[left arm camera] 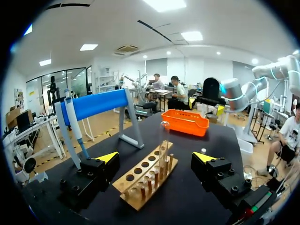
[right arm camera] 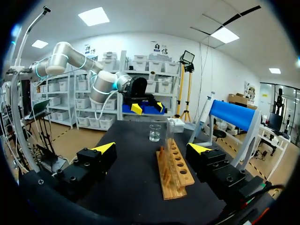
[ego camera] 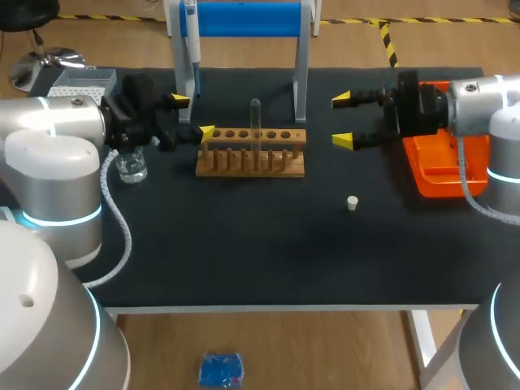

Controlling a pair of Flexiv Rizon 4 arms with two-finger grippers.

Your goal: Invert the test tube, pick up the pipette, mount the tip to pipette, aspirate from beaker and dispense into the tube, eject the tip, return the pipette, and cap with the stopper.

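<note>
Open gap between rack [ego camera: 244, 166] and stopper [ego camera: 353, 203]

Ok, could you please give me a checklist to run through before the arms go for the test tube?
1. Left end effector open: ok.
2. Right end effector open: ok.
3. Test tube standing upside down in the rack, not held: ok.
4. Left end effector clear of the rack's near end: cannot tell.
5. Pipette hanging on its stand: ok.
6. Liquid in the beaker: ok.
</note>
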